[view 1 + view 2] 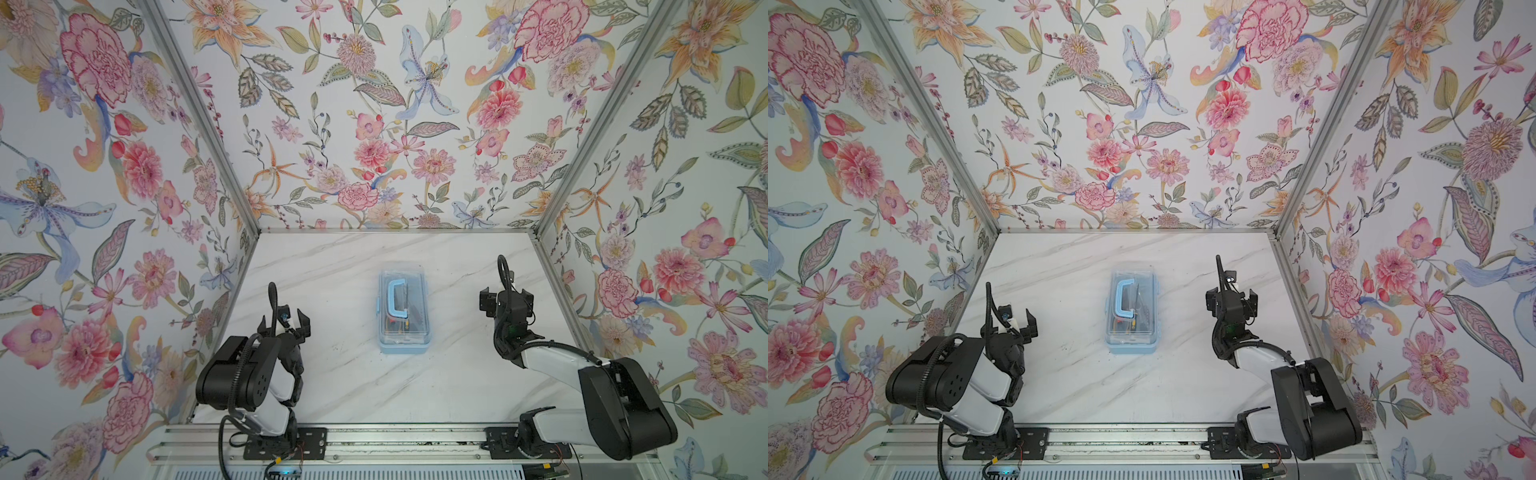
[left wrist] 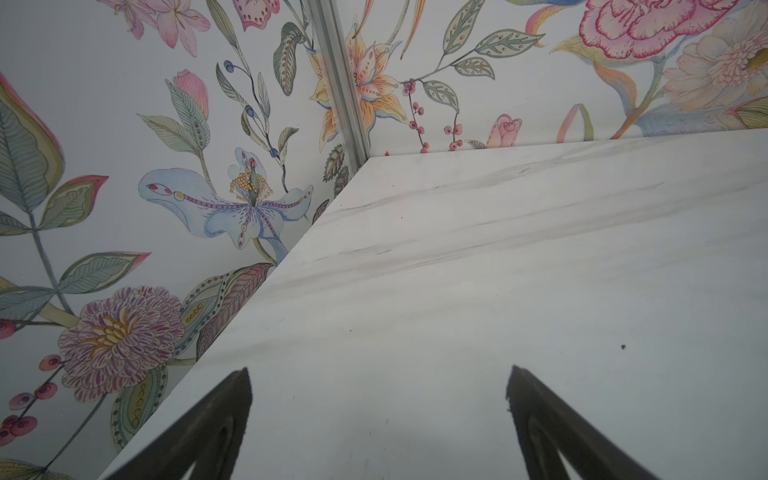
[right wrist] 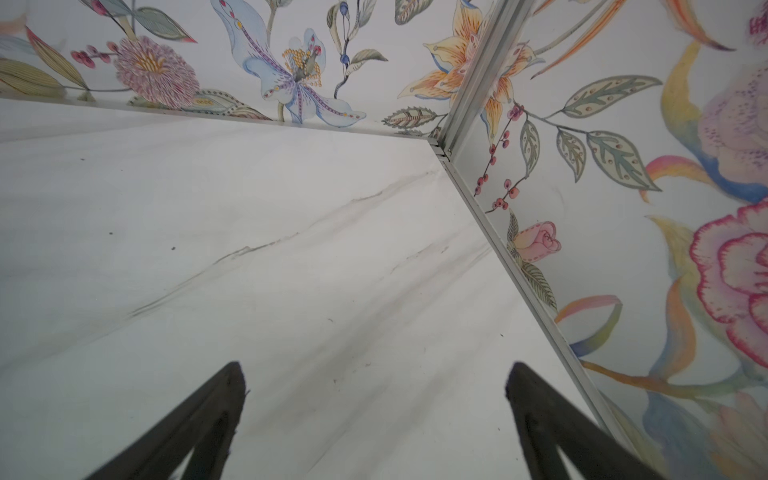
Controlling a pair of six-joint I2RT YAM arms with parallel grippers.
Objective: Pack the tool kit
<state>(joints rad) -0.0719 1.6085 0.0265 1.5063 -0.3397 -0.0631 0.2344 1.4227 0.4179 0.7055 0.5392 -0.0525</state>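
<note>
A light-blue tool kit [image 1: 403, 311] [image 1: 1133, 307] sits near the middle of the marble-patterned worktop [image 1: 353, 386], its clear lid [image 1: 409, 332] shut and its blue U-shaped handle [image 1: 395, 299] lying flat on top. Yellow and orange tool parts show faintly through the plastic. The kit lies between two robot arms and well apart from both.

In both top views the left arm [image 1: 245, 382] is folded back over its base on the front rail [image 1: 395, 440], with the left pincer [image 1: 284, 322] [image 1: 1009, 322] aimed toward the back wall. The right arm [image 1: 552, 357] is bent at the elbow and reaches forward along the right wall, where the right pincer [image 1: 507, 293] [image 1: 1231, 297] hangs above bare marble.

Each wrist view shows a released pincer, left [image 2: 378, 372] and right [image 3: 374, 370], with dark fingers [image 2: 224, 419] spread wide and nothing between them.
</note>
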